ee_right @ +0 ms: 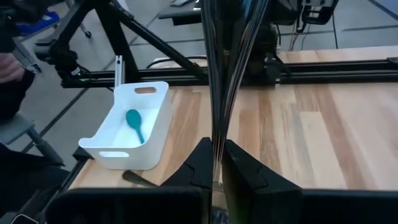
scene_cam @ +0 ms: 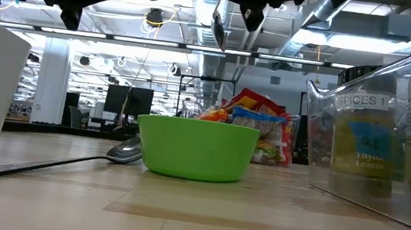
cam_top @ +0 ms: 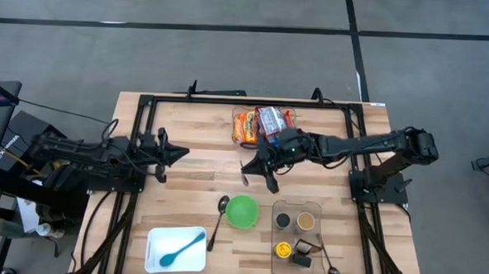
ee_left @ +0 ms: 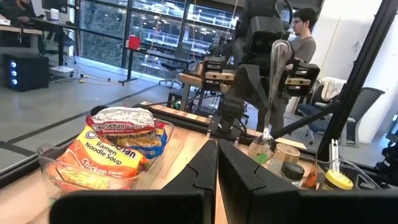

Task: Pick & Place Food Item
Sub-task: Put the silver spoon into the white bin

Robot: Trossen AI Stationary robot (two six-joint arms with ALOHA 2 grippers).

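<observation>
The food items are ramen noodle packets (cam_top: 262,123) lying in a clear container (ee_left: 56,168) at the table's far middle; no gripper touches them. My right gripper (cam_top: 250,164) hangs above the table's middle, just near of the container, shut on a metal spoon (ee_left: 277,62). My left gripper (cam_top: 182,153) is at the table's left, pointing level toward the right, shut with nothing in it (ee_left: 217,155). My right gripper pinches the spoon's handle (ee_right: 217,149) between its two fingers. The spoon stands across the fingers, roughly upright, its wide end down. It is lifted clear of the table, well above the green bowl.
A green bowl (cam_top: 242,211) stands near the middle, with a second metal spoon (cam_top: 219,218) lying left of it. A white bin (cam_top: 176,250) holds a teal spoon. A clear tray of spice jars (cam_top: 302,239) is at the near right. A person (ee_left: 305,31) stands beyond the table.
</observation>
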